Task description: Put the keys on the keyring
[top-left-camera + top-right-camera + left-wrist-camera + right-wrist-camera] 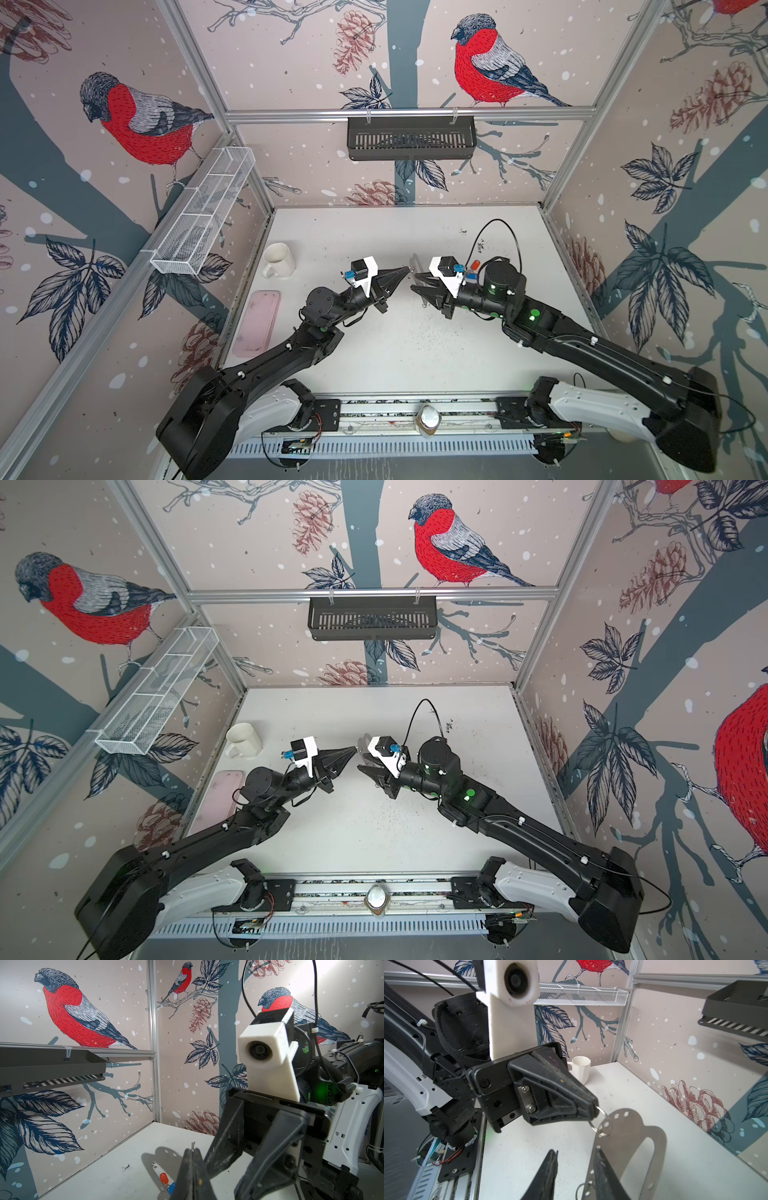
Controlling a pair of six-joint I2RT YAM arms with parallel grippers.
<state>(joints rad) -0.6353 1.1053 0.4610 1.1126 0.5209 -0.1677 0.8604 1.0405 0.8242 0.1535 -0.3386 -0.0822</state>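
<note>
The keyring [629, 1147], a flat grey plate with a long slot and holes along its edge, hangs upright above the table. It shows edge-on in both top views [414, 261] [365, 741]. My left gripper [594, 1110] [409, 270] [356, 750] [193, 1150] is shut on a small silver ring [602, 1124] threaded through one of the plate's holes. My right gripper [576, 1152] [415, 281] [360, 763] is open, with the plate's holed edge next to one finger [603, 1169]. The keys, with a red tag [163, 1177] [476, 264] and a blue tag [171, 1187], lie on the table behind the right wrist.
A white mug [278, 259] and a pink flat case [257, 322] sit at the table's left. A black basket [411, 137] hangs on the back rail and a white mesh basket [203, 208] on the left wall. A black cable [498, 232] loops above the right wrist.
</note>
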